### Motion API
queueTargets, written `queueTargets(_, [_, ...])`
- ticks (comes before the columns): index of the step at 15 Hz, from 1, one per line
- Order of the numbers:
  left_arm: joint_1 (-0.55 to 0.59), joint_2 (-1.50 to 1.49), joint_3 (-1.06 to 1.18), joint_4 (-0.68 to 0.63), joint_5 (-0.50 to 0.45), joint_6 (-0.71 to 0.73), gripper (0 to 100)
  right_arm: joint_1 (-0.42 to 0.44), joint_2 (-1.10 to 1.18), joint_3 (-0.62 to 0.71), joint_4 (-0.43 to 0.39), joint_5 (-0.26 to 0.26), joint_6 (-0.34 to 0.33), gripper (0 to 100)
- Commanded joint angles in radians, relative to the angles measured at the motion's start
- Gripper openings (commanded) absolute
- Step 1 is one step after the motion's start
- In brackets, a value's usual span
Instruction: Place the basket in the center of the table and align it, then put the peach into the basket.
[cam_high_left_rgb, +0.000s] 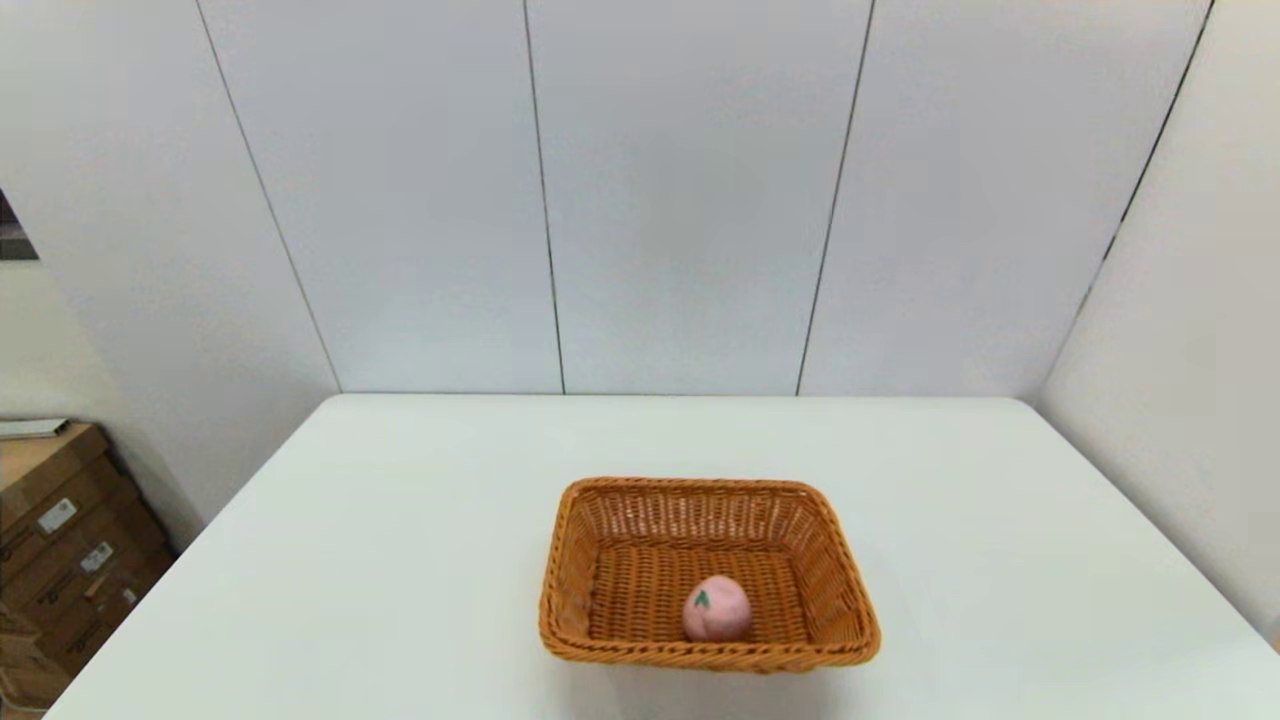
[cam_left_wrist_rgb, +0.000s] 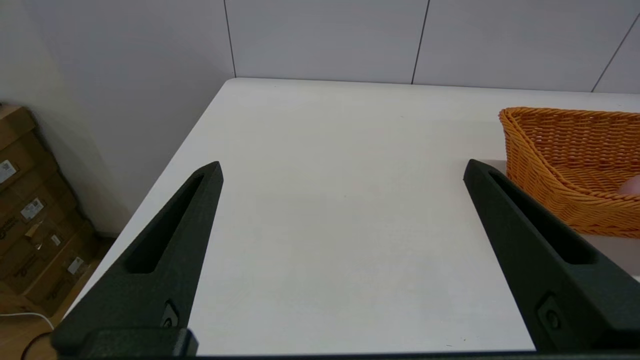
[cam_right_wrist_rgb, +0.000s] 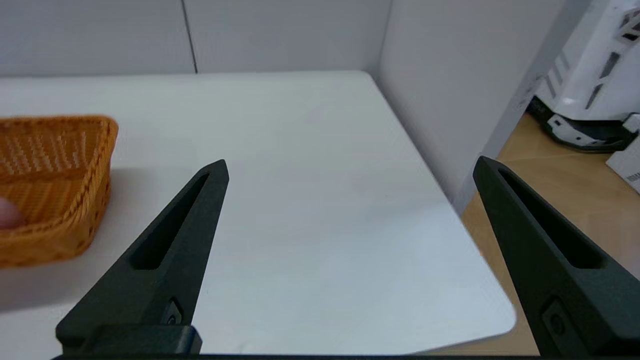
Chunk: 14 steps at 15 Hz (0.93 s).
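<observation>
Left gripper (cam_left_wrist_rgb: 342, 167) jaws wide apart, nothing between them, hovering over bare table (cam_left_wrist_rgb: 325, 225) at its near left side. Basket (cam_left_wrist_rgb: 570, 165) sits off to the robot's right of that gripper, just beyond one finger, not touching.

Right gripper (cam_right_wrist_rgb: 350, 167) jaws also spread wide, empty, over the table's near right part by the corner. Basket (cam_right_wrist_rgb: 55, 190) lies to the robot's left of it, apart from the fingers.

Head view: neither arm visible. Basket (cam_high_left_rgb: 600, 560) roughly mid-table, nearer front edge, sides squared to table (cam_high_left_rgb: 400, 520). Peach (cam_high_left_rgb: 716, 608) rests inside on the basket floor, close to the near wall, leaf mark up.

Cardboard boxes (cam_high_left_rgb: 60, 540) on the floor left of the table.
</observation>
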<state>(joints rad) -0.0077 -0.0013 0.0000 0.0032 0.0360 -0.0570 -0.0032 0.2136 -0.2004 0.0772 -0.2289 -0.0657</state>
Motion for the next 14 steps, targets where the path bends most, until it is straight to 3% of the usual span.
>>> queueTargets(1, [0.0, 0.0, 0.0, 0.0, -0.001, 0.0, 100, 0.003, -0.189, 0.104, 0.013, 0.134, -0.009, 100])
queueTargets(6, [0.0, 0.0, 0.0, 0.0, -0.001, 0.006, 100, 0.005, -0.215, 0.138, -0.001, 0.165, -0.025, 100])
queueTargets(8, [0.0, 0.0, 0.0, -0.002, -0.001, 0.013, 100, 0.005, -0.215, 0.18, -0.01, 0.261, -0.059, 100])
queueTargets(11, [0.0, 0.0, 0.0, -0.002, -0.001, 0.002, 100, 0.005, -0.214, 0.199, -0.082, 0.267, -0.022, 100])
queueTargets(14, [0.0, 0.0, 0.0, -0.002, -0.001, 0.002, 100, 0.005, -0.215, 0.199, -0.085, 0.221, 0.066, 100])
